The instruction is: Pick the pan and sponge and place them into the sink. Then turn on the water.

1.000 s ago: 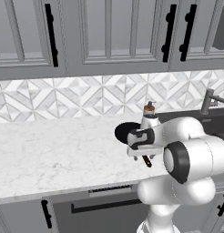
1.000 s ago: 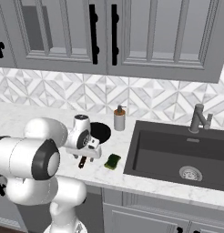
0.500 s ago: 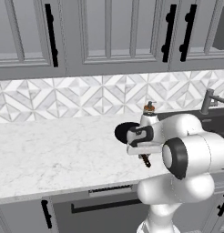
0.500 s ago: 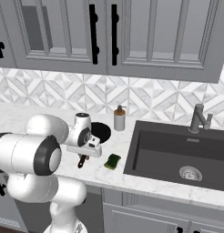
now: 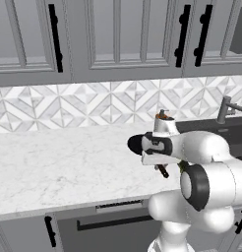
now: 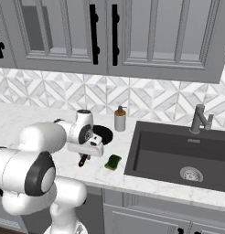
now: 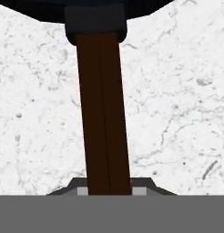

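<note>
Your arm reaches over the counter (image 6: 23, 119), hand pointing down at the pan's handle.

Pan (image 6: 103, 134): black, tilted, its handle end lifted off the marble, just left of the sink (image 6: 178, 157). From the right base view, its brown handle (image 6: 83, 160) runs toward 7 o'clock from the bowl and pokes out below your hand. In the left base view the pan's dark edge (image 5: 135, 143) shows at 9 o'clock of the hand, handle tip (image 5: 163, 171) just under it.

Gripper (image 7: 109, 190): clamped on the handle. In the hand view the handle (image 7: 102, 113) runs straight from 12 to 6 o'clock, and at the bottom the two grey tips sit tight against its sides. The pan's black rim (image 7: 86, 11) crosses the top of that view.

Sponge (image 6: 113, 162): green face up, on the counter at 5 o'clock of the pan, just beside the sink's left front corner, apart from your hand.

Soap bottle (image 6: 120, 119): upright at 1 o'clock of the pan, near the backsplash.

Sink: dark basin, silver drain (image 6: 191, 173) toward its front. Faucet (image 6: 199, 119) at 12 o'clock behind the basin.
</note>
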### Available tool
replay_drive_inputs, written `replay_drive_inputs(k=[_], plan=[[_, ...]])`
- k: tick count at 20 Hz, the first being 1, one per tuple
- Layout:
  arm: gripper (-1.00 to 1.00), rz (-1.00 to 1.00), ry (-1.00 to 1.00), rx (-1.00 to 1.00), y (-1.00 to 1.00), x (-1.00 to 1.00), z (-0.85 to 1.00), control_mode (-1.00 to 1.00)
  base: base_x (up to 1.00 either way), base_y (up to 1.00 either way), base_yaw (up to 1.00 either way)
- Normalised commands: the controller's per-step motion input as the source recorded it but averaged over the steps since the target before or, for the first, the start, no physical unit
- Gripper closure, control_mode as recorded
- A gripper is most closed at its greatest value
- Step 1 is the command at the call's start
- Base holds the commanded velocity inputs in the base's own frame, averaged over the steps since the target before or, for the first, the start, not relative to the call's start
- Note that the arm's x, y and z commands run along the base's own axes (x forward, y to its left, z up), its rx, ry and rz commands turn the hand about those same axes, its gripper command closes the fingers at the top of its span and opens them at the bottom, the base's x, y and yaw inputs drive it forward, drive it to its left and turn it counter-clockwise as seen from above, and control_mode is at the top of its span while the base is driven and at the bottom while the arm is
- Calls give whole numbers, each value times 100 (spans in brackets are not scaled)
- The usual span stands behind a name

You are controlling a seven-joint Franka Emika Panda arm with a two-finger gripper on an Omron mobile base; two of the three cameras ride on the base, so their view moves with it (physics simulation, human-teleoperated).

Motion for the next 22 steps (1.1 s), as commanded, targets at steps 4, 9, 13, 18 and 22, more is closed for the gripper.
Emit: replay_drive_inputs(k=[4,9,13,18,22], plan=[[100,-8,0,0,-20,-57,67,-100,0,0,0],[100,-13,0,0,-22,-53,69,-100,0,0,0],[100,-20,-3,0,-18,-24,59,-100,0,0,0],[100,-15,-14,0,0,-13,63,-100,0,0,0],[100,-15,-17,-1,0,-9,56,-100,0,0,0]])
